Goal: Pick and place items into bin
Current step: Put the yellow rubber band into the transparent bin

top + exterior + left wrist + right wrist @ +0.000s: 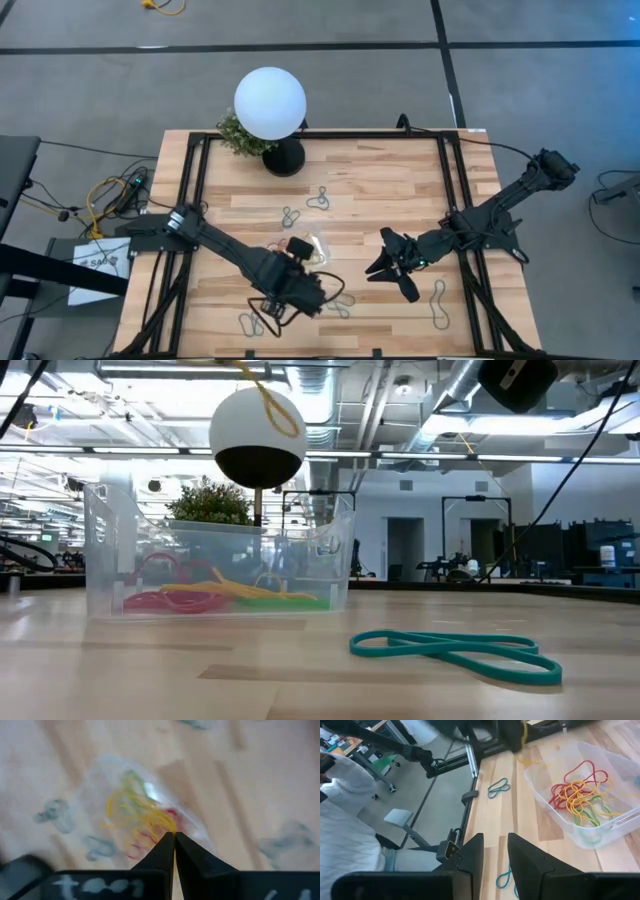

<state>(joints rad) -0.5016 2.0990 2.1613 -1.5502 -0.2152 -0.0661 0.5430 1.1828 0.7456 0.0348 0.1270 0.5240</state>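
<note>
Right now the left gripper (174,836), fingers pinched together on a yellow loop (150,817), hangs above the bin (312,247). Beyond the bin the right gripper (392,262) waits part-open, empty. Risk: the thin band may cling on release and spill outside.

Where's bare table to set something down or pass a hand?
Free: the wood between the white globe lamp and the table's far right corner, and the near strip between the bin and the right claw. Crowded: around the bin, where the left claw and scattered loops sit.
</note>
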